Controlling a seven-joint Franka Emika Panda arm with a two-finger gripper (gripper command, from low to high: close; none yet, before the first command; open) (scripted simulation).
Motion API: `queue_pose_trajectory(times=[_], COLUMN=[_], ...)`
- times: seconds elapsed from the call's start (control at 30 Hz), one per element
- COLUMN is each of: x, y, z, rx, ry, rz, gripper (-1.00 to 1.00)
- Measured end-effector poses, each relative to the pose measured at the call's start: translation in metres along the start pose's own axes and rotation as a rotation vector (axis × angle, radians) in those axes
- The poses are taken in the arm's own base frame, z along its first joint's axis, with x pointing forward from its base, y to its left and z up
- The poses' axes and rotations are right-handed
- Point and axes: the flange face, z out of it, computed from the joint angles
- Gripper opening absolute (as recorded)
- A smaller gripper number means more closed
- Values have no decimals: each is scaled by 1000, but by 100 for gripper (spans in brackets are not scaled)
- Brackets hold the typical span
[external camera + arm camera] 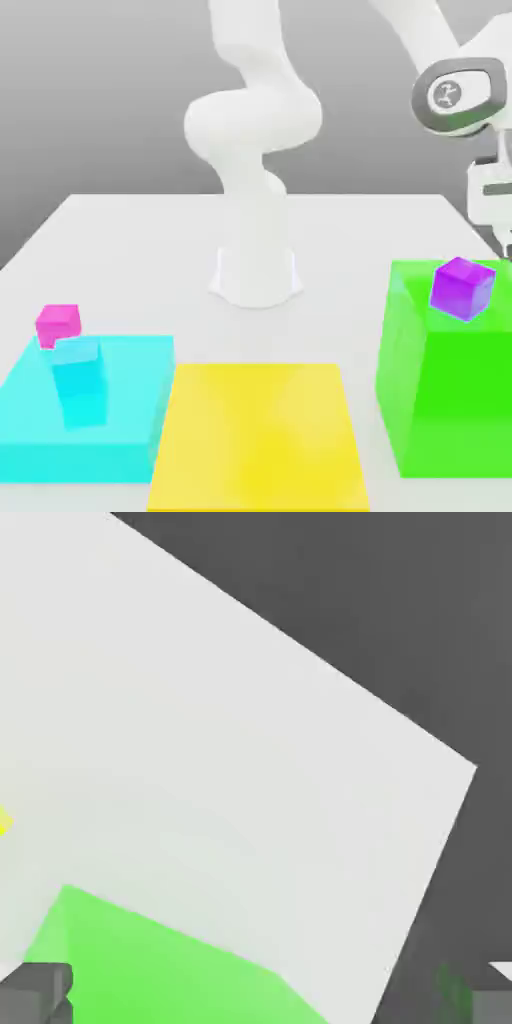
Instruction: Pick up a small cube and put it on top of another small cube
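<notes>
My gripper (pixel 504 240) hangs at the exterior view's right edge, just above and behind the purple cube (pixel 462 287), which rests on the tall green block (pixel 450 390). In the hand view my gripper (pixel 262 997) is open: its two grey fingertips (pixel 35 992) stand far apart with nothing between them, over the green block (pixel 150 962). A thin sliver of bright yellow (pixel 3 820) touches the hand picture's edge; I cannot tell whether it is the small cube.
A flat yellow pad (pixel 260 435) lies at the front middle. A cyan slab (pixel 30 410) at the exterior view's left carries a cyan cube (pixel 78 378); a magenta cube (pixel 58 323) sits behind it. The arm's white base (pixel 256 270) stands mid-table.
</notes>
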Motion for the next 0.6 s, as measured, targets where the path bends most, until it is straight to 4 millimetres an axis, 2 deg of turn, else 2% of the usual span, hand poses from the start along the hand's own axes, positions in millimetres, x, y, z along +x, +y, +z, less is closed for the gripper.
queue_pose_trajectory(times=[0.03, 0.1, 0.33, 0.43, 0.6], x=[0, -7, -39, -40, -45], y=[-13, -21, -25, -39, -52], z=[13, 30, 75, 81, 125], rx=[34, 84, 231, 257, 262], ry=[-15, -42, -118, -114, -111], rz=[-71, -135, -242, -351, -376], gripper=[0, 0, 0, 0, 0])
